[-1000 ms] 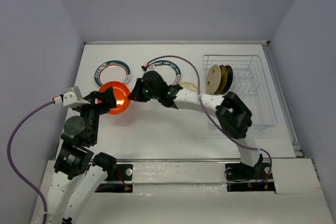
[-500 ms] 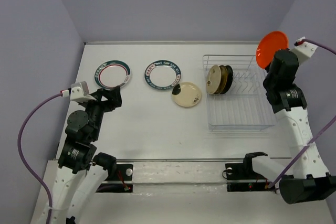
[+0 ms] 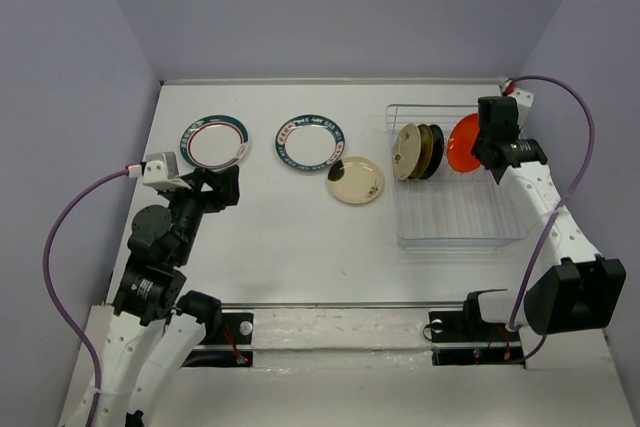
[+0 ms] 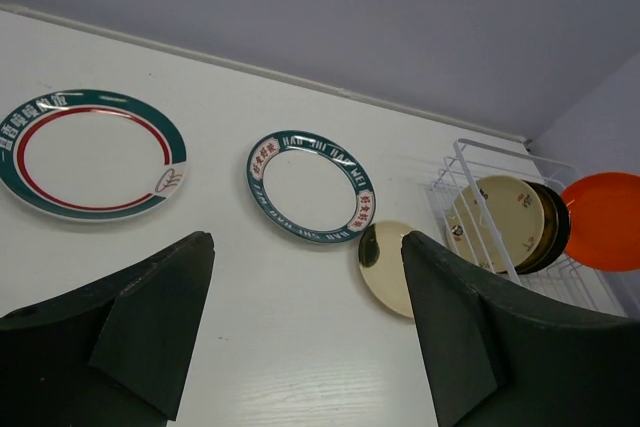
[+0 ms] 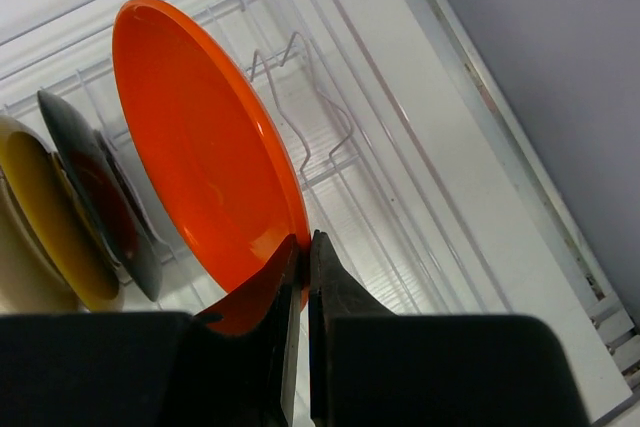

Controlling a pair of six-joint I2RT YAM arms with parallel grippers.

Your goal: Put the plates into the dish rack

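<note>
jaws of our right gripper (image 5: 303,247) are clamped on the near rim of the orange plate (image 5: 200,147), which stands on edge and reaches away from it into the dish rack (image 5: 335,142), just beside the black plate (image 5: 85,172) and roughly parallel to it. we judge the free slot lies under its far edge, so a short lowering in the plate's own plane should do. our left gripper (image 4: 305,257) hangs wide open and empty, well apart beyond the cream plate (image 4: 385,262).

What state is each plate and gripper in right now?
orange plate: upright over dish rack, rim gripped
right gripper: jaws shut on orange plate
left gripper: jaws open, empty
racked plates: three, standing upright
loose cream plate: flat on table
patterned plates: both flat on table
</note>
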